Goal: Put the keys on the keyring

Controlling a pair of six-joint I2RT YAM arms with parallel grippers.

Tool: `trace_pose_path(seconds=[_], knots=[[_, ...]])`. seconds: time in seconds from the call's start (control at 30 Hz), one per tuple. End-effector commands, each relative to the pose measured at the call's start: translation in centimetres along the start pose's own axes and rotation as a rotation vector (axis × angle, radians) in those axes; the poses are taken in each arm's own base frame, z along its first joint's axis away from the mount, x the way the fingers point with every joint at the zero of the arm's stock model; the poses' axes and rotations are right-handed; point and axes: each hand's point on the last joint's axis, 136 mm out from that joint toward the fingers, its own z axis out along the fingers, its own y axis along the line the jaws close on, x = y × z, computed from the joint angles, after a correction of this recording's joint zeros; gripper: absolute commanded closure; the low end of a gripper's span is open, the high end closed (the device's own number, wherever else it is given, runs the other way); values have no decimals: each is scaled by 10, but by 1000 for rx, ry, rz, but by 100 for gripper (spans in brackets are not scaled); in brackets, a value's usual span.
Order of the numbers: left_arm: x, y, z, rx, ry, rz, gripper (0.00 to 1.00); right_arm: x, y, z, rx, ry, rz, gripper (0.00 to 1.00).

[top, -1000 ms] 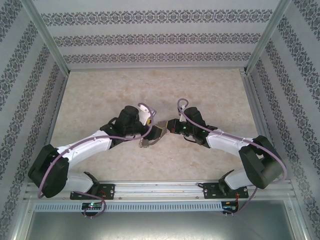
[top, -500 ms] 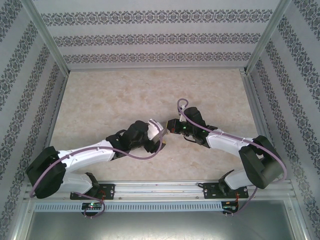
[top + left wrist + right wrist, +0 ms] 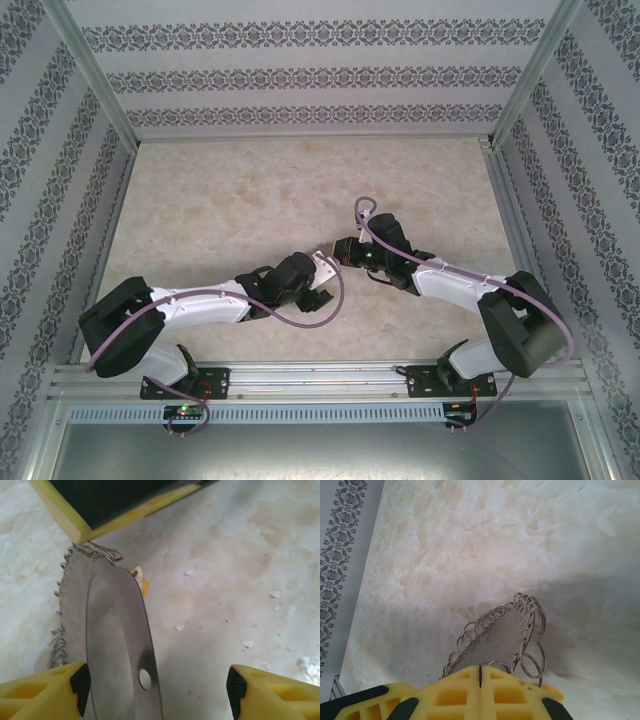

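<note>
The keyring [image 3: 506, 632] is a flat grey metal disc with many small wire loops along its rim. My right gripper [image 3: 480, 674] is shut on its near edge and holds it above the table. In the left wrist view the keyring [image 3: 107, 630] stands edge-on, with a small hole low in it. My left gripper [image 3: 156, 692] is open, and the disc sits between its fingers close to the left fingertip [image 3: 75, 685]. A yellow-orange key [image 3: 143, 584] head peeks out behind the disc's rim. From above, both grippers meet at the keyring [image 3: 326, 266].
The pale marbled table [image 3: 220, 200] carries small white flecks [image 3: 189, 572]. Patterned walls [image 3: 320, 70] enclose it on three sides, and a metal rail [image 3: 320, 378] runs along the near edge by the arm bases.
My left arm has swung toward the near edge and turned its wrist under the keyring. Its jaws have narrowed slightly. The right arm has held still.
</note>
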Motion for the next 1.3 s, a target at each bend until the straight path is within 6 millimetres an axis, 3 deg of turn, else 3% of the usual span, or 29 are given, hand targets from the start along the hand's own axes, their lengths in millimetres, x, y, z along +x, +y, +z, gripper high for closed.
trace_pose_path(seconds=[0.0,0.43,0.5,0.67,0.77,0.87,1.03,1.27], knots=[[-27,10,-1,-80,-71,31,31,-9,13,0,-27,-24,-31,100],[-26,9,8,-84,-59,44,63,-9,15,1,-32,-22,-31,100],[-26,9,8,-87,-58,45,63,-8,14,1,-31,-19,-31,100],[-25,13,5,-111,-74,30,55,-7,11,-1,-18,-25,-33,100],[-28,17,-2,-127,-110,9,48,-4,-1,-3,24,-25,-9,100],[-31,23,-9,-157,-145,-11,40,3,-13,-6,52,-18,20,82],[-43,41,-28,-243,-209,-39,0,22,-25,-17,71,3,42,67],[-75,67,-63,-355,-371,-114,0,47,-38,-22,89,56,73,62]])
